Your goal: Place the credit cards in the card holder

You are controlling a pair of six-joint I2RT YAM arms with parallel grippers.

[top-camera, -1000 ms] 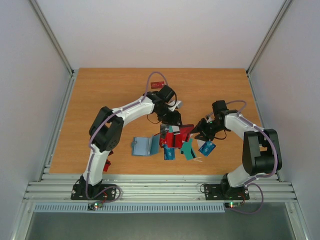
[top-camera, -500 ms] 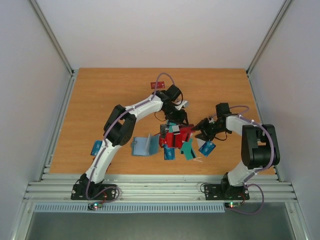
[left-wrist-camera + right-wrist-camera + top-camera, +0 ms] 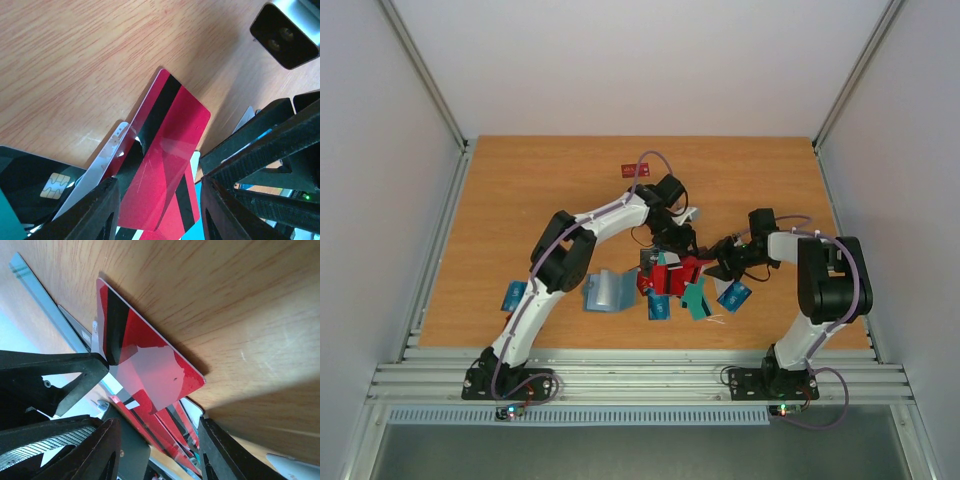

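Judging by their look, the cards (image 3: 672,285) were thin, stiff, light and slick. Lying flat they offered little to pinch, so we would take one by its two long edges where it stood propped off the heap. They lay piled near the middle of the table (image 3: 520,200), somewhat toward its near edge. The holder (image 3: 605,292) stood open and tented just beside the pile, on the side of the left edge. We reckoned the holder soft and light enough to slide when a card was pushed in, so it would want pinning near its fold.

The left end effector (image 3: 160,189) had its fingers apart astride a tilted red card (image 3: 167,145); we could not tell whether they clamped its edges or merely straddled it. The right end effector (image 3: 160,437) faced it, fingers apart, with nothing seen clamped.

Only the top view showed the holder, a red stray (image 3: 635,170) near the far edge and a teal stray (image 3: 513,293) toward the left edge. Only the wrist views showed how the red card tilted.
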